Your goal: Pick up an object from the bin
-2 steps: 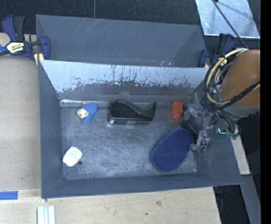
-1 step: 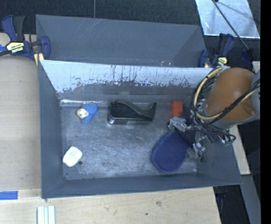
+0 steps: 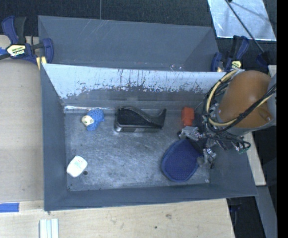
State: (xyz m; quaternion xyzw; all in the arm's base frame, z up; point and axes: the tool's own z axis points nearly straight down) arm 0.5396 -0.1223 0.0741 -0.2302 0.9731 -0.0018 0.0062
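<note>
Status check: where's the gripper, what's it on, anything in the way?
Gripper low at bin right side, at blue oval pad's right edge. Pad flat, front right. Orange block close behind gripper; black stapler-like thing farther left.

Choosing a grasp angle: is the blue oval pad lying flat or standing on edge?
Flat: the blue oval pad shows its broad face up on the bin floor, beside the gripper.

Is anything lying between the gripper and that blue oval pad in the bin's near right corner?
Nothing visible does. The gripper is right at the upper right edge of the blue oval pad. The small orange-red block lies further back and the black stapler-like thing off to the left, both apart from the pad.
</note>
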